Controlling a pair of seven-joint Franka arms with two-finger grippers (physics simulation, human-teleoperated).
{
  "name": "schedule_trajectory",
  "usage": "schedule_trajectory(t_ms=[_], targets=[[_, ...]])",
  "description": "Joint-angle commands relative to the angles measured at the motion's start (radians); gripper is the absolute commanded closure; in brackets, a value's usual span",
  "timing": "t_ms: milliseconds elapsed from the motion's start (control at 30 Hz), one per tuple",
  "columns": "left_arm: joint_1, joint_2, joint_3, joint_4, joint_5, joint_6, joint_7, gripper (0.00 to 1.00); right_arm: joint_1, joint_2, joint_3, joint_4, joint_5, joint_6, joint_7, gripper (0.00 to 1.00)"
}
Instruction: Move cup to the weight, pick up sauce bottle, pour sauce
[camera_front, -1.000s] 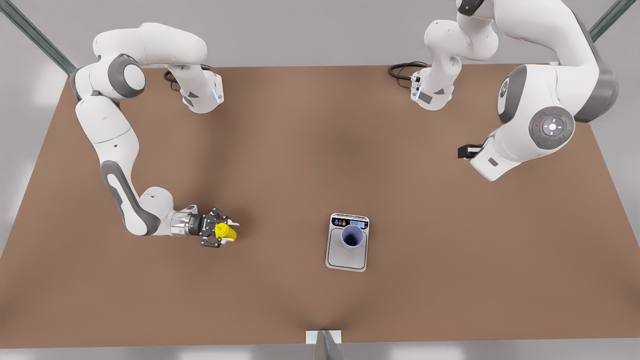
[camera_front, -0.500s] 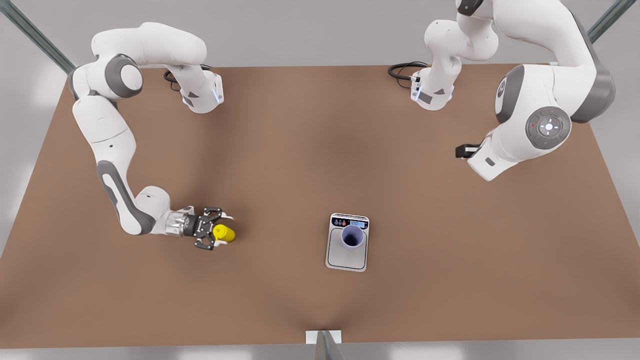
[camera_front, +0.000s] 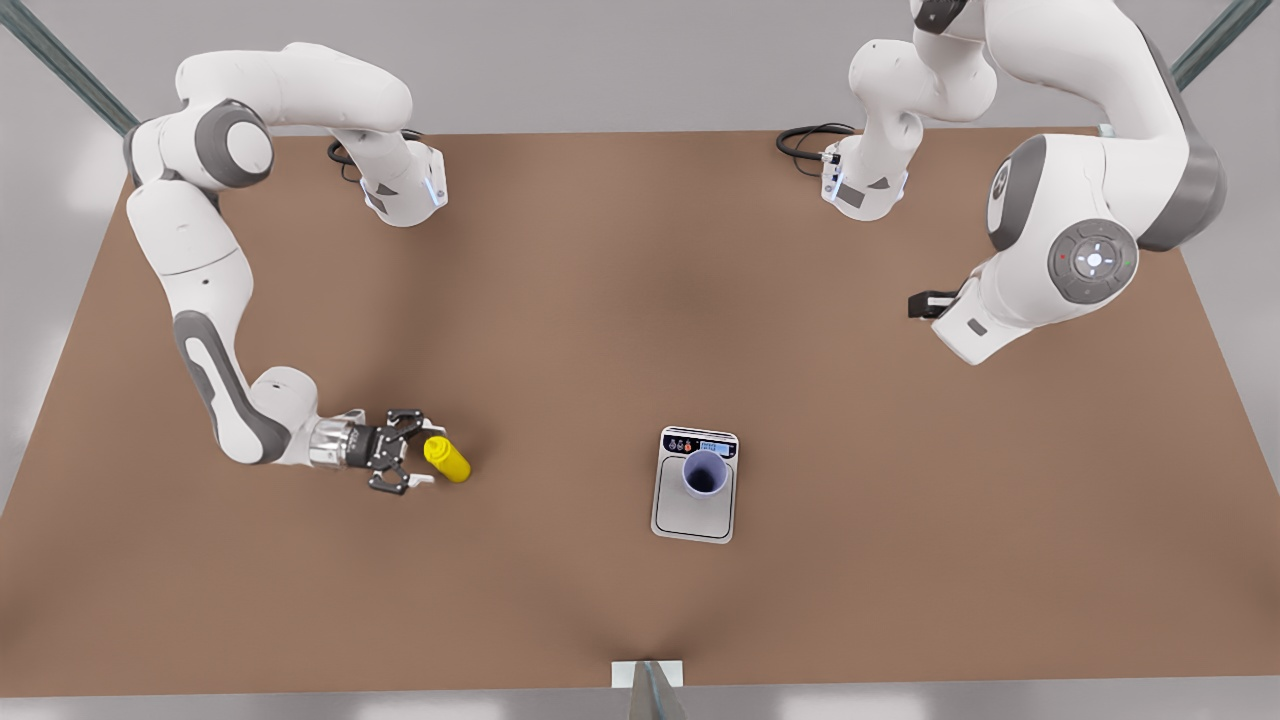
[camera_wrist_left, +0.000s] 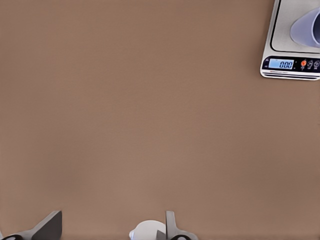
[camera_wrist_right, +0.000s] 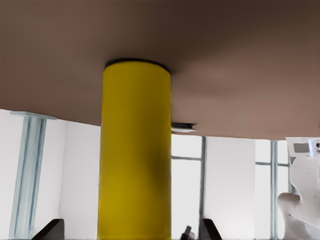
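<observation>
The yellow sauce bottle (camera_front: 447, 459) stands on the brown table toward the front view's left. My right gripper (camera_front: 412, 463) lies level with it, open, its fingertips just short of the bottle and not touching. In the right wrist view the bottle (camera_wrist_right: 135, 150) rises straight ahead between the spread fingertips (camera_wrist_right: 50, 229). The lavender cup (camera_front: 705, 476) stands on the weight (camera_front: 693, 515), a silver scale, near the table's middle. The left gripper (camera_front: 925, 302) hangs high at the front view's right, mostly behind its arm. Its wrist view shows open fingers (camera_wrist_left: 50, 226), the weight (camera_wrist_left: 285, 47) and the cup (camera_wrist_left: 307, 30) far off.
Both arm bases stand at the table's far edge, each with black cable (camera_front: 808, 140) coiled beside it. A small metal bracket (camera_front: 647, 675) sits at the near edge. Bare brown table (camera_front: 560, 330) stretches between the bottle and the scale.
My right gripper had its fingers around the sauce bottle. It has drawn back toward the front view's left, leaving the bottle standing. The left arm shifted slightly.
</observation>
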Motion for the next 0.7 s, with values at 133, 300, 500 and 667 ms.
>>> schedule_trajectory(t_ms=[133, 300, 500, 667], targets=[[0.000, 0.000, 0.000, 0.000, -0.001, 0.002, -0.001, 0.00, -0.020, -0.005, -0.037, 0.023, -0.108, -0.013, -0.022, 0.00], [0.000, 0.001, 0.000, 0.000, -0.001, 0.002, 0.000, 0.00, -0.017, -0.063, -0.092, 0.326, -0.606, -0.141, -0.022, 0.00], [0.000, -0.014, 0.005, 0.048, -0.062, 0.000, -0.003, 0.00, 0.539, -0.572, -0.443, 0.581, -1.242, -0.396, -0.351, 0.00], [0.000, -0.038, 0.002, 0.023, -0.038, 0.057, 0.003, 0.00, 0.713, -0.824, -0.561, 0.176, -1.215, -0.125, -0.341, 0.00]])
